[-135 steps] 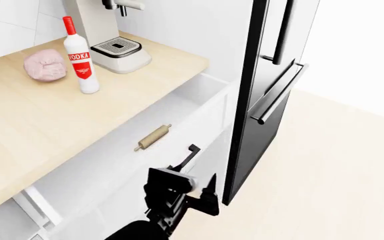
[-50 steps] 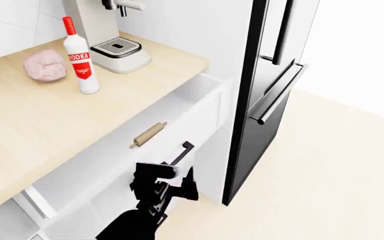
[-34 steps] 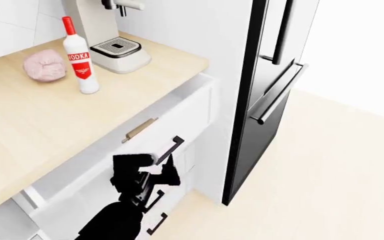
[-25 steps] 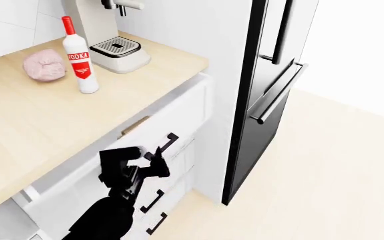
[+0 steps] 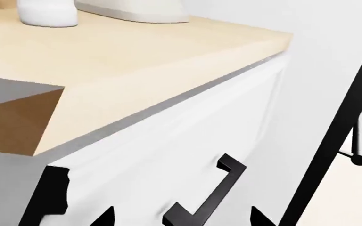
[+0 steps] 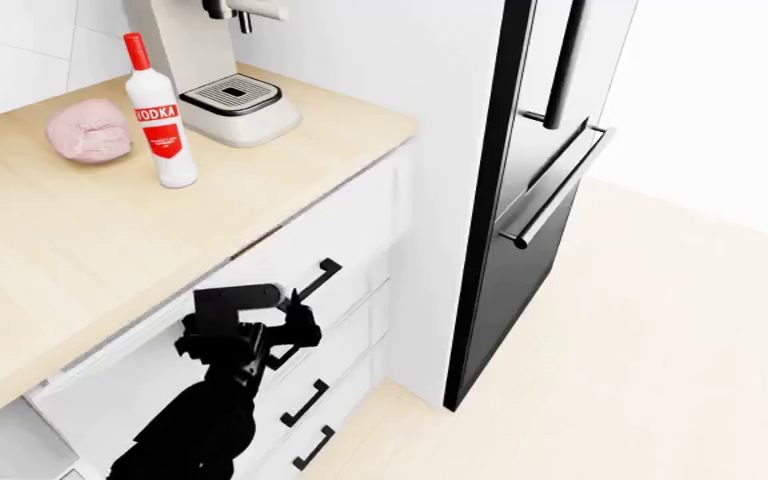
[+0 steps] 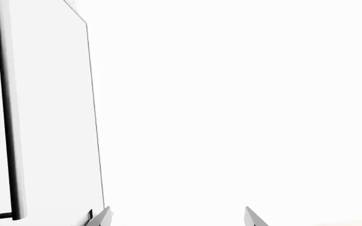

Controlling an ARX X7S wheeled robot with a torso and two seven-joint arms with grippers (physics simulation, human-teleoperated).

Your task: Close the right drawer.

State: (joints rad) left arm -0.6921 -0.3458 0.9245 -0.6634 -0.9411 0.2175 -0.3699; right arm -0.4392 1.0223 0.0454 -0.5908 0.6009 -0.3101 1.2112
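While a vodka bottle [image 6: 160,110] and a pink lump [image 6: 89,130] stand at the far left of the wooden countertop [image 6: 117,235], with a white coffee machine [image 6: 217,70] just to their right, the right drawer [image 6: 307,262] sits directly beneath the counter's edge, its white front nearly flush with the cabinet face and only a thin dark gap showing along its top. Seen from the head camera, the left gripper [image 6: 277,335] presses against that front just beside the black bar handle [image 6: 315,280], its fingers spread and gripping nothing. Three more handled drawer fronts lie below. Farther right stands a black refrigerator [image 6: 544,170]. At the far right edge, the right gripper [image 7: 177,217] hangs apart, fingertips wide and empty.
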